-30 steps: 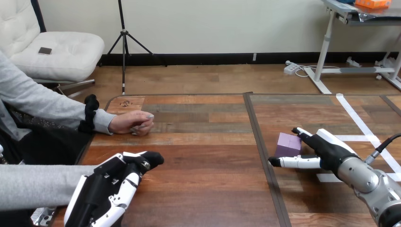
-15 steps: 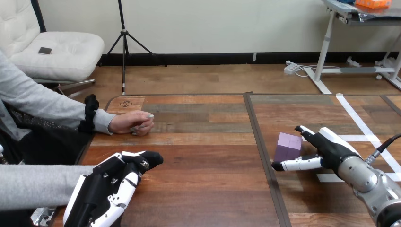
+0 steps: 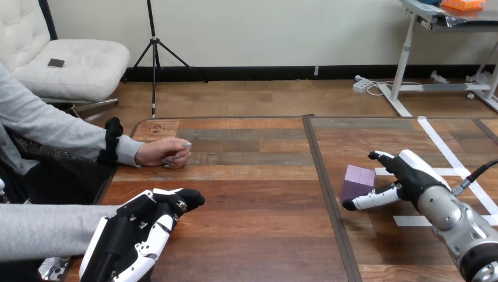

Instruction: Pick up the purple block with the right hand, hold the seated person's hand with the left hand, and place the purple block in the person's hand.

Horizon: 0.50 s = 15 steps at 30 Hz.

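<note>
Brackets the purple block (image 3: pixel 358 179) with the right hand (image 3: pixel 411 176) — thumb (image 3: pixel 367 201) stretched low along the block's near side, fingers (image 3: pixel 382 157) arched past its far corner, spread wide and gripping nothing. Cannot tell contact with the block on either side: very close at the thumb, a small gap at the fingertips. Leaves the block flat on the table (image 3: pixel 252 194), just right of the dark seam (image 3: pixel 322 176), inside the open span between thumb and fingers and nearer the tips than the palm. Lays the right forearm behind the palm, across strips of white tape (image 3: pixel 446 151). Holds the left hand (image 3: pixel 132 235) thumb-side up above the table at the near left, fingers loosely bent with the dark tips pointing to the right, nothing seen inside them. Well beyond those fingertips, finds the person's hand (image 3: pixel 167 154) — a loose fist lying on the wood, apart from both robot hands and far from the block. Sits with a grey sleeve (image 3: pixel 41 232) just behind the left hand's knuckle side; cannot tell what lies under that hand.
</note>
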Tool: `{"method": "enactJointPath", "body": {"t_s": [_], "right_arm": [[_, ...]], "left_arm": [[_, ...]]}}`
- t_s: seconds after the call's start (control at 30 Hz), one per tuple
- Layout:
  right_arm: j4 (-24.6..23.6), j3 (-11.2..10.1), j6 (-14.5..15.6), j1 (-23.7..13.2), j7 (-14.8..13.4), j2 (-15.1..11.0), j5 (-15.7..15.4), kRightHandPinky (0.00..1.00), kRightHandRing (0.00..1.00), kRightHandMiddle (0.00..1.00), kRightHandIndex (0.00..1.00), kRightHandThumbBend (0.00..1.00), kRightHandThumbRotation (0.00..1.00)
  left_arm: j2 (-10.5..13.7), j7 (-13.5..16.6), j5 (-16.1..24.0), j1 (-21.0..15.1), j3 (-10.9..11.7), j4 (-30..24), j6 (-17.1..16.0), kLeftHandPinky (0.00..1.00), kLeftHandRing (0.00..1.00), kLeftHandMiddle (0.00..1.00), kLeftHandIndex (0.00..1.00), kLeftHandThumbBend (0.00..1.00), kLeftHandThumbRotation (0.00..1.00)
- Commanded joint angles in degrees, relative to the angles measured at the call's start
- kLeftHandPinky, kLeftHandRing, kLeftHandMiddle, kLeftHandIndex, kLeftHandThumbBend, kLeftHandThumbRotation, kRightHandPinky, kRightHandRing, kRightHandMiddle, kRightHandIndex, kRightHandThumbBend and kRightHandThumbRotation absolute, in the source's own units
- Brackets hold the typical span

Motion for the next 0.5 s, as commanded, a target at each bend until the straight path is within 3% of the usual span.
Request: {"method": "enactJointPath", "body": {"t_s": [0.0,0.23,0.47], "right_arm": [[-0.51,-0.32,0.11,-3.28,-0.57,1.80,1.05,0.77,0.91,0.93,0.92,1.00,0.12],[-0.71,-0.10,-1.60,-2.78,-1.87,1.94,1.15,0.74,0.86,0.89,0.87,0.99,0.04],[-0.45,0.71,-1.38,-2.83,-3.10,2.10,0.35,0.69,0.79,0.82,0.82,0.97,0.02]], "left_arm": [[-0.85,-0.86,-0.71,-3.09,0.79,-1.95,-0.53,0.79,0.69,0.63,0.44,0.00,0.00],[-0.76,-1.66,-0.30,-3.33,1.00,-1.20,-1.39,0.78,0.68,0.62,0.44,0.00,0.00],[-0.87,-2.04,-0.62,-3.42,1.23,-0.99,-1.07,0.74,0.67,0.62,0.45,0.00,0.00]]}}
